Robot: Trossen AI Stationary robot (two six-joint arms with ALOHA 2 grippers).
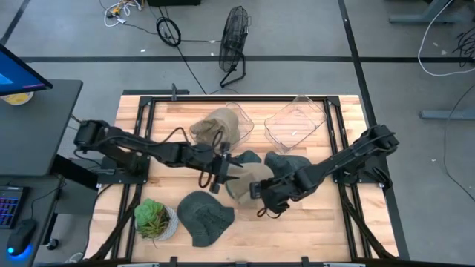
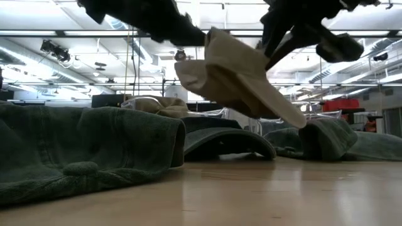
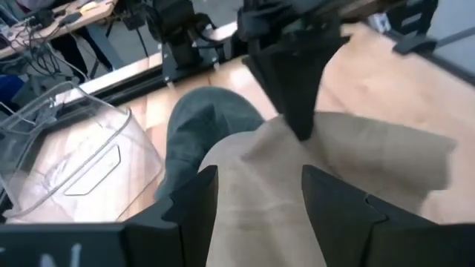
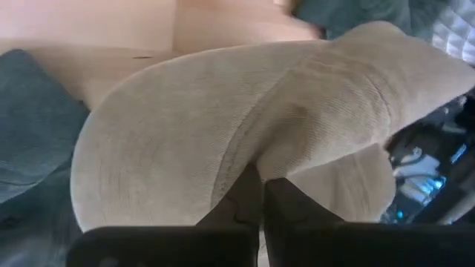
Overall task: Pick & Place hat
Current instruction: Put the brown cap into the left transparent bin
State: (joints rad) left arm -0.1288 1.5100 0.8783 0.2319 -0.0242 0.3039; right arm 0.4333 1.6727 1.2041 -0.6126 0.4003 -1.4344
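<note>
A tan hat [image 1: 249, 180] hangs between my two grippers, lifted clear of the table in the low view [image 2: 239, 75]. My left gripper [image 1: 226, 172] is at its left end, with the cloth filling the gap between its fingers [image 3: 256, 215]. My right gripper [image 1: 261, 194] is shut on its near right side. A second tan hat [image 1: 217, 126] lies in a clear bin at the far side. Green hats lie on the table: one at the near side [image 1: 204, 215], others just beyond the grippers [image 1: 286, 162]. My left gripper has the tan hat's bunched cloth [image 3: 252, 185] between its two fingers [image 3: 194, 208], coming level from the table's left. The hat's left end is held up, clear of the table. How many layers it has I cannot tell. My right gripper pinches a raised fold of the tan hat [image 4: 261, 157] between its shut fingertips; the pinch also shows in the left wrist view [image 3: 297, 133]. It comes from the table's right, slanting down. The hat hangs below, clear of the table, with its brim drooping [image 2: 282, 113].
An empty clear bin [image 1: 297, 122] stands at the far right. A potted green plant [image 1: 154, 219] stands at the near left. The black frame rails [image 1: 349, 208] run along the table's sides. A fan [image 1: 234, 44] stands on the floor beyond.
</note>
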